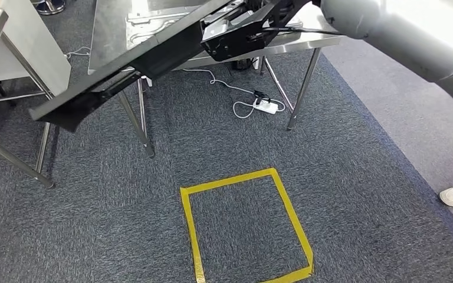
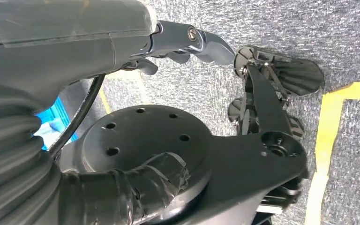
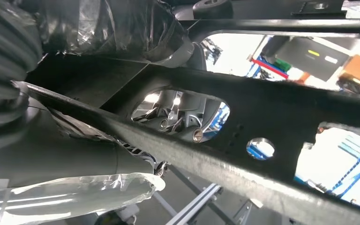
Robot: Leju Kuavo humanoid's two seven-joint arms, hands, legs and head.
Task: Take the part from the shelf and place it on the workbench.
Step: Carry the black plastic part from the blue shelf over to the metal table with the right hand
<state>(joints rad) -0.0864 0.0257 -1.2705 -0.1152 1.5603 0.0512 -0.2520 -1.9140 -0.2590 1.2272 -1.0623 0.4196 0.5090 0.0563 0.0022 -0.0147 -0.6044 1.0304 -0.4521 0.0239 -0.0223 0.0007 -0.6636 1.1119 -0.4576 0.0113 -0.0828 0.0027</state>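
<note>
Holding the part (image 1: 147, 56) up in the air, the right hand (image 1: 242, 29) has its fingers wrapped around one end of it, up by the steel tabletop (image 1: 115, 26). It's a long black metal bar with cutout holes, and it slants down from the hand, crossing in front of the tabletop's front edge and hanging over the grey carpet (image 1: 342, 177). Left hand (image 2: 187, 42) hangs low over the carpet with nothing in it, fingers loosely curled but apart. A yellow tape square (image 1: 245, 227) sits on the carpet, and a white power strip (image 1: 265, 106) lies under the tabletop.
</note>
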